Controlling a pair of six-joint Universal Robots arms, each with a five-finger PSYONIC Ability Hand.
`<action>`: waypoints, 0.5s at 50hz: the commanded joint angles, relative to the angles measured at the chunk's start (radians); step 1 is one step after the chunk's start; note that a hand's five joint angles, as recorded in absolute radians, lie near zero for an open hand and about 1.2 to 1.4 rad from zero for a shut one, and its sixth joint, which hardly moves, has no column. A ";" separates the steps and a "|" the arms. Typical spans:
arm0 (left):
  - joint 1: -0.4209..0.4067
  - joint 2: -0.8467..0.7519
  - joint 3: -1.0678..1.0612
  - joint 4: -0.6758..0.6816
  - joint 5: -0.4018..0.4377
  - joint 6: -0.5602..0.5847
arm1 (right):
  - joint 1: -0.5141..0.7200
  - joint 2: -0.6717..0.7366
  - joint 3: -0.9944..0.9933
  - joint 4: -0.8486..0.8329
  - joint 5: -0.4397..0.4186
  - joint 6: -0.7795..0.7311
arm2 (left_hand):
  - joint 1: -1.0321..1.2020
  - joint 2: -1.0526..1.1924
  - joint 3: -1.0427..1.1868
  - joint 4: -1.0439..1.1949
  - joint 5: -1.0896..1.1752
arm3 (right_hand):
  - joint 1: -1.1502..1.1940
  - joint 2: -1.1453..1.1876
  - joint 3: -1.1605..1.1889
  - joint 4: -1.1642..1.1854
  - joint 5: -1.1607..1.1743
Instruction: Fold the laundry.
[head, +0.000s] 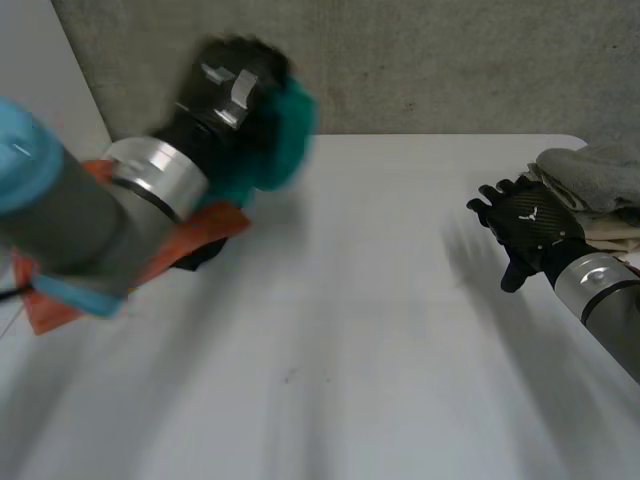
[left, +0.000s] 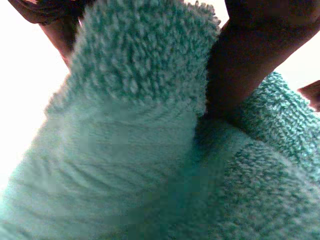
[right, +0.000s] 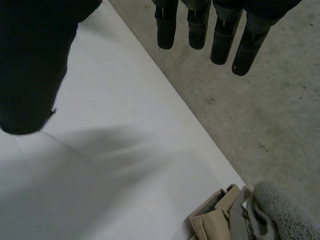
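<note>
A fluffy teal cloth (head: 275, 135) hangs bunched above the table's far left, with my left hand (head: 228, 88) shut on it. In the left wrist view the teal cloth (left: 150, 150) is pinched between the dark fingers (left: 260, 55). Beneath the left arm an orange cloth (head: 190, 240) lies on the white table (head: 350, 330). At the table's right side my right hand (head: 525, 232) hovers open with straight fingers (right: 200, 27) and holds nothing. A pile of folded grey and beige laundry (head: 595, 190) sits just beyond it at the far right corner.
A grey concrete floor shows behind the table. The table's far edge (right: 165, 80) runs beside a grey floor under my right hand's fingertips. The grey and beige pile (right: 250, 215) rests near that edge.
</note>
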 joint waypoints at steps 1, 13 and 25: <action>-0.177 -0.134 -0.020 -0.050 -0.009 -0.020 | 0.001 -0.003 -0.004 0.007 0.002 0.009 | -0.843 -0.947 -0.938 -0.955 -0.879 | -0.024 -0.044 -0.034 -0.058 -0.063; -0.048 0.048 -0.049 -0.145 -0.013 0.001 | 0.007 -0.042 -0.052 0.111 0.015 0.010 | -0.897 -1.002 -0.992 -1.009 -0.933 | -0.024 -0.044 -0.034 -0.058 -0.063; 0.127 -0.094 0.006 -0.265 -0.021 0.333 | 0.167 -0.087 -0.185 0.608 0.134 0.095 | -0.859 -0.964 -0.954 -0.971 -0.895 | -0.024 -0.044 -0.034 -0.058 -0.063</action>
